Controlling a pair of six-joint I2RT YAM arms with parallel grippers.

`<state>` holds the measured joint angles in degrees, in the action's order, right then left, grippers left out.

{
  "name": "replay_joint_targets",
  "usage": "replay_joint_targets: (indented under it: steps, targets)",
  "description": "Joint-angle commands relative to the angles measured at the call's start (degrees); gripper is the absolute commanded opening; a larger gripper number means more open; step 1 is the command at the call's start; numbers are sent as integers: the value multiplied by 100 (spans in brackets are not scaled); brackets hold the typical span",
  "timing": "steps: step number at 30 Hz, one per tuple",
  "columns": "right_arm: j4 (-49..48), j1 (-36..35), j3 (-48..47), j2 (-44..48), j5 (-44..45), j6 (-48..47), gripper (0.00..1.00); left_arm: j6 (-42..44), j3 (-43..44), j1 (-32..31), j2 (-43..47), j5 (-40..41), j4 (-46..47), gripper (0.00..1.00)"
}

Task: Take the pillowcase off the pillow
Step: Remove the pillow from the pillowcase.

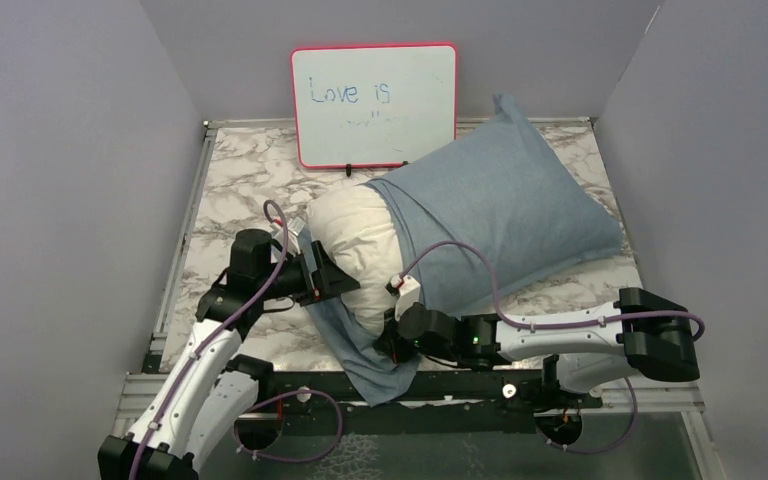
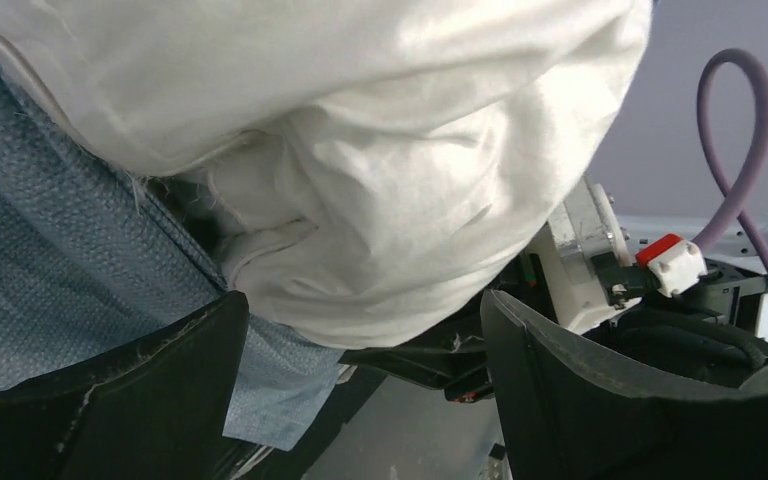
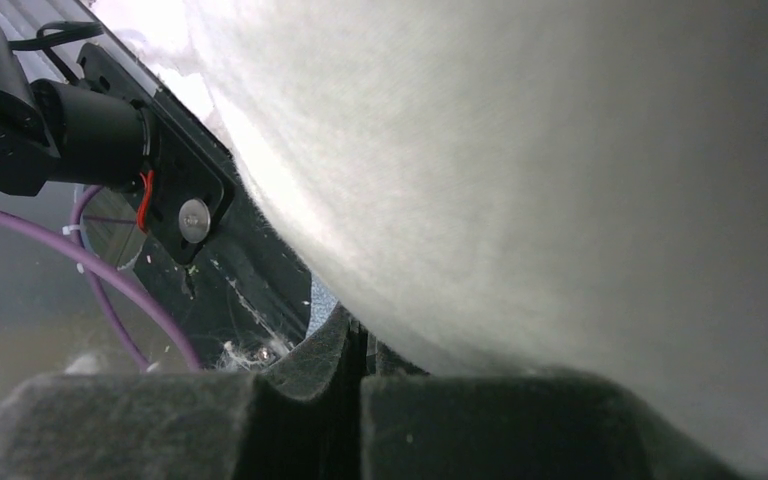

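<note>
The dusty blue-grey pillowcase [image 1: 500, 210] covers the right part of the white pillow [image 1: 355, 235], whose left end bulges out bare. A flap of pillowcase [image 1: 360, 360] lies under the pillow and hangs over the table's front edge. My left gripper [image 1: 343, 285] is open at the pillow's bare end. In the left wrist view its jaws [image 2: 360, 300] stand wide apart just below the pillow [image 2: 390, 150], with pillowcase [image 2: 50, 250] on the left. My right gripper [image 1: 397, 340] is under the pillow's front edge. Its fingers [image 3: 360, 335] are pressed together, a sliver of blue cloth [image 3: 322, 297] at their tips.
A red-framed whiteboard [image 1: 373, 105] stands at the back of the marble table [image 1: 250, 190]. Grey walls close in the left, right and back sides. The two grippers are close together at the pillow's near left corner. A metal rail [image 1: 480, 385] runs along the front edge.
</note>
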<state>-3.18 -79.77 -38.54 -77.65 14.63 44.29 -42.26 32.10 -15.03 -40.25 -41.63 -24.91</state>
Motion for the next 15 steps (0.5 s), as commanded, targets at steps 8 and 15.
replay_joint_targets:
  steps: [8, 15]
  targets:
    - [-846, -21, 45, 221, -461, 154, 1, -15, 67, -1543, -655, 643, 792, 82]
    - [-1113, -21, 316, 494, -527, -22, 1, -681, -187, -1793, -679, 1198, 1439, 21]
